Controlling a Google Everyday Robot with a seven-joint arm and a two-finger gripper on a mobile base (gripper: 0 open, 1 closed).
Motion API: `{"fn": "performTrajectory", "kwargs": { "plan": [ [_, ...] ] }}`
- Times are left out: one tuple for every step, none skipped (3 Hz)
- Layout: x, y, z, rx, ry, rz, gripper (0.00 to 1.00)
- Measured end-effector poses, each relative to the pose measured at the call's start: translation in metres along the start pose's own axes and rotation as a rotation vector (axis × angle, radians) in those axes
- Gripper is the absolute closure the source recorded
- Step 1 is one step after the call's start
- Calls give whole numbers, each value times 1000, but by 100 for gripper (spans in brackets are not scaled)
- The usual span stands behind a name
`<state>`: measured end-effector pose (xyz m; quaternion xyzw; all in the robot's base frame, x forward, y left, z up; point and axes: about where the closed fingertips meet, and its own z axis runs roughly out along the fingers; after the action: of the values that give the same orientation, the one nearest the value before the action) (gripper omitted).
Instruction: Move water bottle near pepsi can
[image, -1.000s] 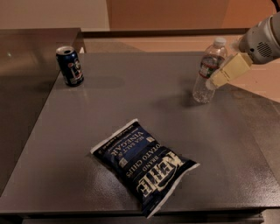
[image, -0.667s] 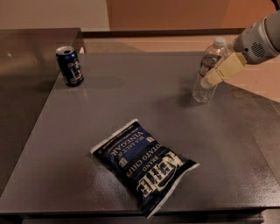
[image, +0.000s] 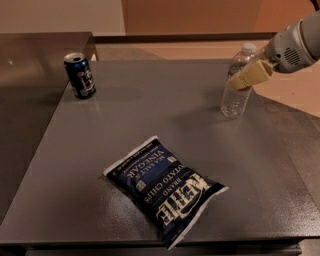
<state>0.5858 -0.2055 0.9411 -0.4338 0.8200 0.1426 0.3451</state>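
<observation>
- The gripper (image: 241, 80) sits at the far right of the table (image: 150, 115), across the upper part of the bottle (image: 235, 100); we cannot tell whether it is clamped on it or not
- The bottle stands upright, base on the table, cap up; the can (image: 80, 75) stands upright at the far left corner, well apart from it
- We judge tipping to be the main risk; a high, loose hold on a light, upright bottle could let it swing or slip once it is carried
- The bag (image: 165, 190) lies in the near middle; a low sweep toward the can could clip it, and a late stop could knock the can over
- The bottle is capped and clear, and we cannot make out its fill; the can's top is too small to read as open or sealed; the bag looks puffed and closed
</observation>
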Motion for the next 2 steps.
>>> {"fn": "performTrajectory", "kwargs": {
  "plan": [
    [-11, 4, -3, -2, -16, -9, 65],
    [-33, 13, -1, -28, -45, -35, 88]
  ]
}}
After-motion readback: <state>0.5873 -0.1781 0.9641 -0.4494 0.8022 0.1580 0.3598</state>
